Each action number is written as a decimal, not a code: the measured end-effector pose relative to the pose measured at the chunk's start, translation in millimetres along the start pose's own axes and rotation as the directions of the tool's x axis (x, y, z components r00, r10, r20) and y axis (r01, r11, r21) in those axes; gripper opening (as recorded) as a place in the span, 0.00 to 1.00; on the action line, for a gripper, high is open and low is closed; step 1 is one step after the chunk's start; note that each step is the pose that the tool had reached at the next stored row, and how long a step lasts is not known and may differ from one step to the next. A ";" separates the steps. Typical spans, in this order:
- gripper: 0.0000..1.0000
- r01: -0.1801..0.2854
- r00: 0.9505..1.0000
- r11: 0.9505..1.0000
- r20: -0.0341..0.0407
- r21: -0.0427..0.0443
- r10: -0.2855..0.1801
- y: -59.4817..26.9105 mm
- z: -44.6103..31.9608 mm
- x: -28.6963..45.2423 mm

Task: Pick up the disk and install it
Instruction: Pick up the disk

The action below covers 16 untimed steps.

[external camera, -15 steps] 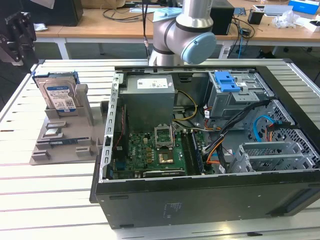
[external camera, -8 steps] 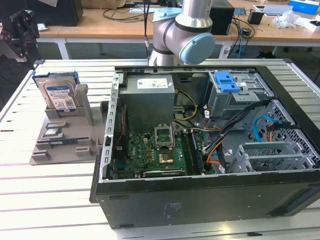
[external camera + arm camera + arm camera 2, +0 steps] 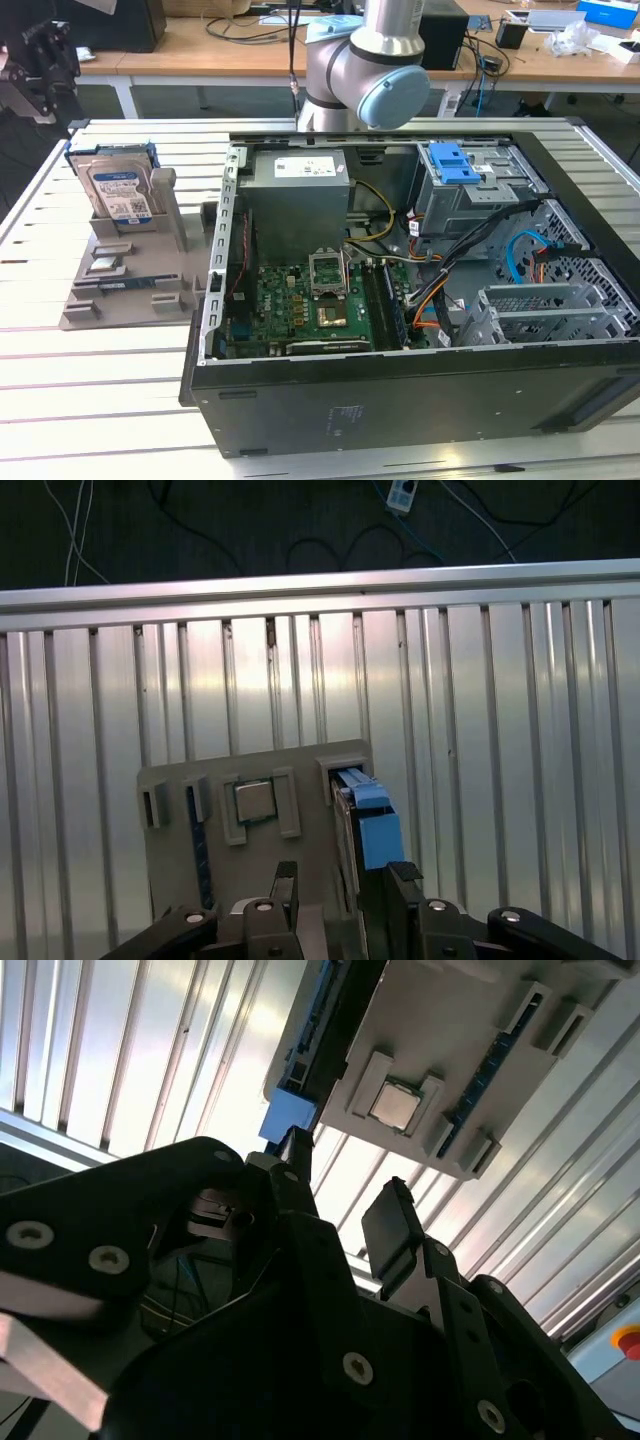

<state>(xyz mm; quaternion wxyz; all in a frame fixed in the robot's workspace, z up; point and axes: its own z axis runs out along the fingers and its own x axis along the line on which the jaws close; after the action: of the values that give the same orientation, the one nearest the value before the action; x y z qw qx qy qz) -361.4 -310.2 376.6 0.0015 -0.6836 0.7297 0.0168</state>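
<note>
The exterior view takes in much of the slatted tabletop (image 3: 100,400). The open computer case (image 3: 400,400) lies on its side with board and cables showing, and the arm (image 3: 370,70) rises behind it. Toward the exterior view's left, a grey holder (image 3: 120,300) sits beside the case. The disk (image 3: 115,190) stands upright in a slot at the holder's far end. Its white-and-blue label faces the camera and the blue bracket runs along its edges.

The wrist views add the tool itself and a close look at the holder. In the first wrist view the tool (image 3: 342,885) hangs over the holder with its two black fingers (image 3: 285,880) apart and nothing clamped between them. Here the disk (image 3: 378,835) appears edge-on, a thin dark edge capped in blue, next to a square metal chip (image 3: 255,802) seated in the holder. One fingertip overlaps the near end of the blue bracket, and the other lies over the grey plate. Whether either touches cannot be told.

The second wrist view shows the spread fingers from a slant. The disk's blue corner (image 3: 292,1118) sits just beyond one fingertip.
</note>
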 end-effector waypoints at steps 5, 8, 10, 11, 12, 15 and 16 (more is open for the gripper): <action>0.48 0.000 1.000 1.000 0.000 0.000 0.000 0.0 1.6 -0.2; 0.48 0.000 1.000 1.000 0.000 0.000 0.000 0.0 3.4 -0.3; 0.48 0.000 1.000 1.000 0.000 0.000 0.000 -0.1 4.6 -0.4; 0.48 0.000 1.000 1.000 0.000 0.000 0.000 -0.1 5.0 -0.4; 0.48 0.000 1.000 1.000 0.000 0.000 0.000 -0.1 5.5 -0.4; 0.48 0.000 1.000 1.000 0.000 0.000 0.000 -0.1 6.7 -0.4; 0.48 0.000 1.000 1.000 0.000 0.000 0.000 -0.1 7.2 -0.4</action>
<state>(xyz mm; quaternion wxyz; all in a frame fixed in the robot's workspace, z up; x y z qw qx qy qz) -361.4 -309.6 369.4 0.0015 -0.6836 0.7297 0.0168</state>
